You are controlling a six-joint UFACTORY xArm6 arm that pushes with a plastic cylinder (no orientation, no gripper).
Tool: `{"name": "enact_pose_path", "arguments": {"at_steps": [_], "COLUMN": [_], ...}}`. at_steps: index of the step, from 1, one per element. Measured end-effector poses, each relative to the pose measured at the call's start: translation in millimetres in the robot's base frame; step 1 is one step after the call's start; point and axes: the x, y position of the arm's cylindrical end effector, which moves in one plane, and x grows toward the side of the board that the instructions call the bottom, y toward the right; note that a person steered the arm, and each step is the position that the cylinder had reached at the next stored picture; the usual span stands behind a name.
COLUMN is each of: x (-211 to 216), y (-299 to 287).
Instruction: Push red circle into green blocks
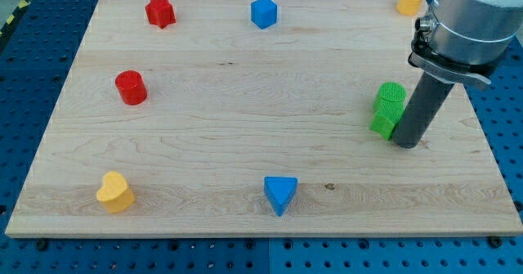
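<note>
Tip (406,145) of my rod rests on the board, holding nothing, just right of two touching green blocks (387,110). Red circle (130,87) sits well apart to its left.

Arm comes in from top right corner of bench. Grey wrist w/ black clamp, dark rod goes straight down, upright. My tip (407,144) rests on bench surface near right edge, about mid-height.
</note>
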Motion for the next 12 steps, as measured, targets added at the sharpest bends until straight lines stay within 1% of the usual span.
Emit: {"name": "enact_pose_path", "arguments": {"at_steps": [1,2,3,4,6,7,8,9,10,11,12], "x": [5,31,34,34,34,34,34,34,32,21,-4], "y": [0,-13,-50,-105,-190,-202,-234,-284,-325,-357,-363]}}
